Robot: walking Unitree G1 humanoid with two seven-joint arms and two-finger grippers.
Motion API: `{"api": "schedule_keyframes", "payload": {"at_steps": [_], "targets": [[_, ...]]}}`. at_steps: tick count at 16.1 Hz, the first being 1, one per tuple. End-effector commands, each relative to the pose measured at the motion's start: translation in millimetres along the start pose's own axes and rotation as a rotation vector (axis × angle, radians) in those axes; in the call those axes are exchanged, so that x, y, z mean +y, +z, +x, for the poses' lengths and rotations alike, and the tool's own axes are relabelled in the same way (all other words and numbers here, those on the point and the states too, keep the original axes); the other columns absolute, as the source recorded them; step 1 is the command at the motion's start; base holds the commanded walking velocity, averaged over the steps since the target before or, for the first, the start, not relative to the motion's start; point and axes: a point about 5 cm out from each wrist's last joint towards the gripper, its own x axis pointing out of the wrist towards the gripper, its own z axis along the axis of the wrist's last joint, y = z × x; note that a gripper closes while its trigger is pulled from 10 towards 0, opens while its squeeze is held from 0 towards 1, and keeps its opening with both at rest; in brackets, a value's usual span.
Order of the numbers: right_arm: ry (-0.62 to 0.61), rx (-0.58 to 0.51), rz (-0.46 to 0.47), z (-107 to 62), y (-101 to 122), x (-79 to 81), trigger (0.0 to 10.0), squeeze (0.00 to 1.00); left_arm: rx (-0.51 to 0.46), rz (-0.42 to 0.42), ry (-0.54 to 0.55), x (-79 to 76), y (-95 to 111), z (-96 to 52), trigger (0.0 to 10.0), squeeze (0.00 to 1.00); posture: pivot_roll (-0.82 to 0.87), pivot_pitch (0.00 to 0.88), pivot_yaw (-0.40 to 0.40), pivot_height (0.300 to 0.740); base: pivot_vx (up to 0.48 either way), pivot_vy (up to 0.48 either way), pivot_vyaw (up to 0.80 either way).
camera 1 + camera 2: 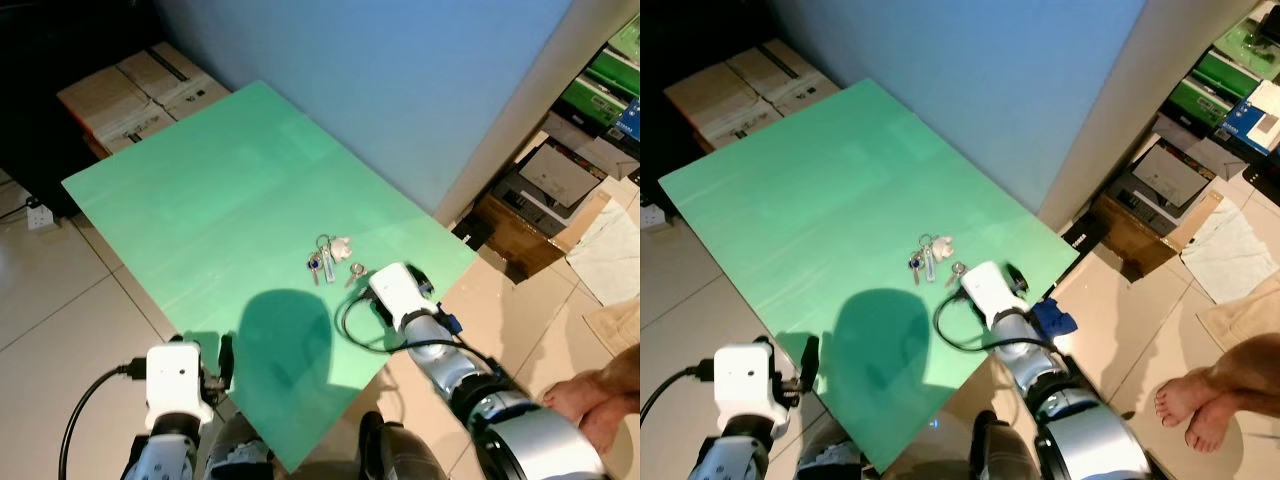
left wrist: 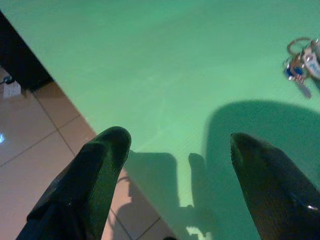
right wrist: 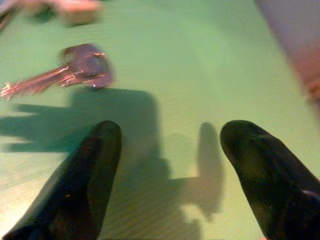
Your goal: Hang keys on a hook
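1. The right wrist view is blurred; a single key [image 3: 65,70] is made out on the green table [image 1: 200,200] at about 10 o'clock from the right gripper [image 3: 167,150], apart from its spread fingers [image 3: 90,165].
2. The bunch of keys [image 1: 328,257] is seen near the table's middle, towards the 4 o'clock edge, with a pale fob touching it; fine detail cannot be read.
3. The right gripper is hidden behind its white wrist housing in the head views, just beside the keys at 4 o'clock.
4. The left gripper [image 2: 175,165] is held spread above the table's 7 o'clock edge, well apart from the keys.
5. Cardboard boxes [image 1: 140,85] are noted at 11 o'clock and bare feet [image 1: 1210,395] at 4 o'clock on the tiled floor.
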Motion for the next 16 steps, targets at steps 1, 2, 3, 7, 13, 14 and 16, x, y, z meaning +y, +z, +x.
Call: {"api": "schedule_keyframes", "payload": {"at_steps": [1,2,3,7,13,14,16], "targets": [[-0.008,0.139,0.145,-6.3,-24.6,-0.1,10.0,0.00,0.030,0.003,0.002,1.0,-5.2,-2.7,10.0,0.00,0.15,0.274,-0.029,0.740,0.000,0.000,0.00],[-0.022,0.188,0.241,-7.3,-29.3,1.0,10.0,0.00,0.029,0.002,-0.002,-0.2,-5.1,-1.1,10.0,0.00,0.14,0.274,-0.026,0.740,0.000,0.000,0.00],[-0.027,0.206,0.265,-7.8,-31.2,1.6,10.0,0.00,0.029,0.000,-0.005,-1.2,-5.1,-0.5,10.0,0.00,0.14,0.274,-0.024,0.740,0.000,0.000,0.00],[-0.044,0.202,0.234,-4.8,-27.9,-9.7,10.0,0.00,0.030,0.001,-0.019,-4.5,-5.4,2.5,10.0,0.00,0.13,0.272,-0.019,0.740,0.000,0.000,0.00],[0.005,0.039,0.207,-2.9,-8.7,-2.0,10.0,0.00,-0.010,-0.018,-0.040,-10.5,-0.6,38.4,10.0,0.00,0.05,0.161,-0.046,0.740,0.000,0.000,0.00],[0.021,-0.029,0.203,-3.6,-1.5,0.3,10.0,0.00,-0.022,-0.028,-0.038,-12.8,1.5,50.0,10.0,0.00,0.03,0.132,-0.046,0.740,0.000,0.000,0.00],[0.051,-0.108,0.191,-5.4,7.1,4.3,10.0,0.00,-0.047,-0.034,-0.049,-17.6,7.8,67.5,10.0,0.00,0.00,0.077,-0.040,0.740,0.000,0.000,0.00]]}}
